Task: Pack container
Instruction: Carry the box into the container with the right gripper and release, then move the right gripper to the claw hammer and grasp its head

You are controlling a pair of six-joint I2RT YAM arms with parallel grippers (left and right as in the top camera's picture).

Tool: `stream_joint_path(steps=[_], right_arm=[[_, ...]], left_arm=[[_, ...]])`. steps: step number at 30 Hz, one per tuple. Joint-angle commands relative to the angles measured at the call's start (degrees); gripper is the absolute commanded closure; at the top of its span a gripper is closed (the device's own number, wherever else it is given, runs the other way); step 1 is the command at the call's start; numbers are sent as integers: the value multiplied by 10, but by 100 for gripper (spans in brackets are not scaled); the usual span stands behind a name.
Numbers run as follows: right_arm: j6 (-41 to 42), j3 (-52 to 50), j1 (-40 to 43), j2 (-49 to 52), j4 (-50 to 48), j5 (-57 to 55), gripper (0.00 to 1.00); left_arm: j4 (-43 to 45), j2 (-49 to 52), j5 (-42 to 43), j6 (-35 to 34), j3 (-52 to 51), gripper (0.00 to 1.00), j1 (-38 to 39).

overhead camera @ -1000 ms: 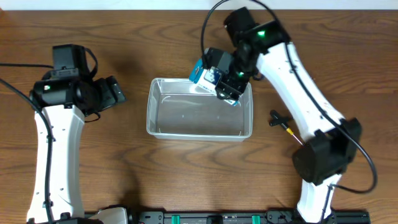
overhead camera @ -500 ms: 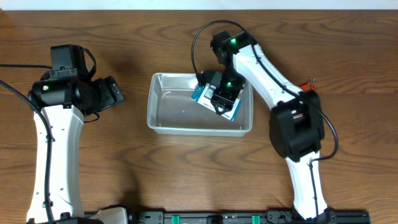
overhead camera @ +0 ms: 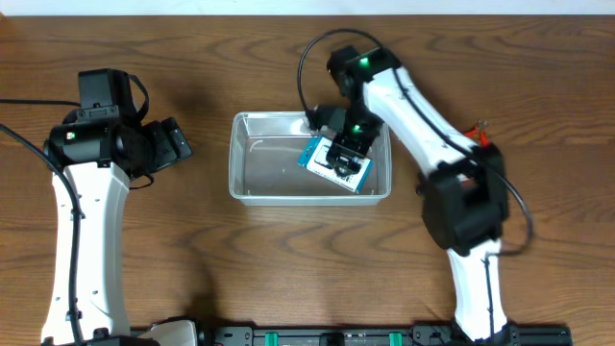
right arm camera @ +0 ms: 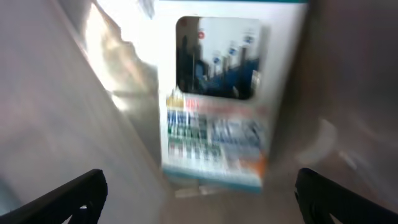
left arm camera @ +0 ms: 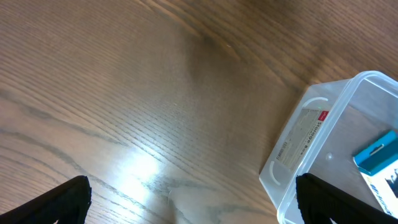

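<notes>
clear plastic forms the container (overhead camera: 233, 159), which sits on the wooden table (overhead camera: 288, 250) directly under the right claw (overhead camera: 344, 154) and well off to one side of the left claw (overhead camera: 179, 142). the right claw reaches down into the container's right half with its fingers spread wide, gripping nothing. in the right wrist view the two dark fingers show at the lower corners. the small blue-and-white box (right arm camera: 214, 112) lies ahead of them in the gap and touches neither. that view is blurred, so the print on the box cannot be read. from overhead the box lies just beneath the right claw, turned askew to the walls and near the right-hand wall. whether it rests flat on the floor cannot be told. the left claw hangs over bare table, its fingers also wide apart and holding nothing. in the left wrist view a rounded corner of the container stands ahead of that claw and to its right. a white label (left arm camera: 301, 134) is on the corner's wall, and a blue edge of the box shows inside.
</notes>
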State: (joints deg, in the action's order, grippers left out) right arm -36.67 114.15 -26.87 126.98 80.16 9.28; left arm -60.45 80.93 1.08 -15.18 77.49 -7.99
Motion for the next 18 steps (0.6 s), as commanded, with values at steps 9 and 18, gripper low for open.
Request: stream_joint_path(steps=[9, 18], right_arm=[[551, 5, 91, -235, -64, -259, 1], [905, -9, 205, -237, 48, -164, 1]], left_arm=[[-3, -1, -9, 3, 6, 2, -1], [-11, -1, -8, 3, 6, 2, -1]])
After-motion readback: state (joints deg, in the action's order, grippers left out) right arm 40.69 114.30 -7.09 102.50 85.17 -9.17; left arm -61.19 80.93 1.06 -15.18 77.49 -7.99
